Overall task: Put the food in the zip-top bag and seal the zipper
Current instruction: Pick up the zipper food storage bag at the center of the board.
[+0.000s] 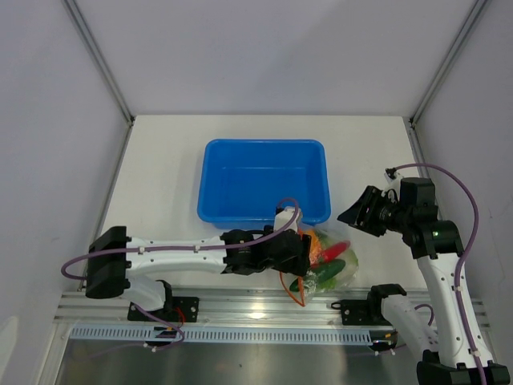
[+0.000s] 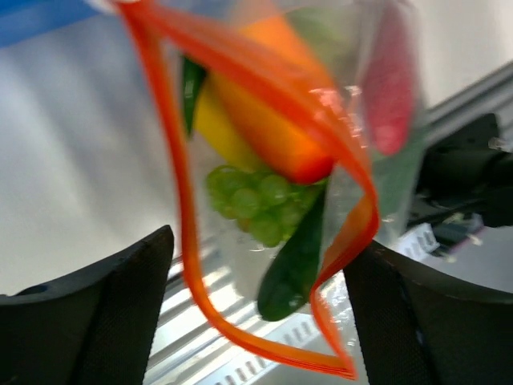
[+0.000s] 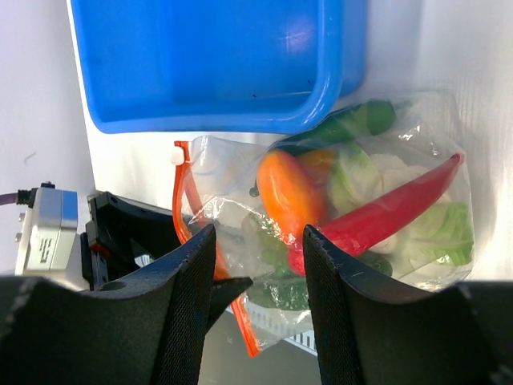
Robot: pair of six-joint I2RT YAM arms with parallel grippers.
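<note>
The left end effector [image 2: 260, 241] stands open, its two dark fingers wide apart on either side of the zip-top bag's [image 2: 353, 200] mouth. I cannot tell whether either finger touches the plastic. Between them the zipper [image 2: 186, 241] hangs as an open orange-red loop, its two sides apart, so the mouth is unsealed.

Inside the bag, close to the opening, lie an orange fruit [image 2: 272, 128], a yellow fruit [image 2: 216, 128], a green grape bunch [image 2: 248, 196] and a dark green cucumber [image 2: 292, 265]. Deeper in are a red chili [image 3: 393, 212] and some white cauliflower [image 3: 385, 172].

The right end effector [image 3: 258, 233] is also open and holds nothing. It hangs in the air to the right of the bag, well apart from it.

The bag lies on the table [image 1: 168, 176], just in front of the near right corner of the blue tub [image 1: 264, 180] and near the metal rail [image 1: 240, 309] at the table's near edge.
</note>
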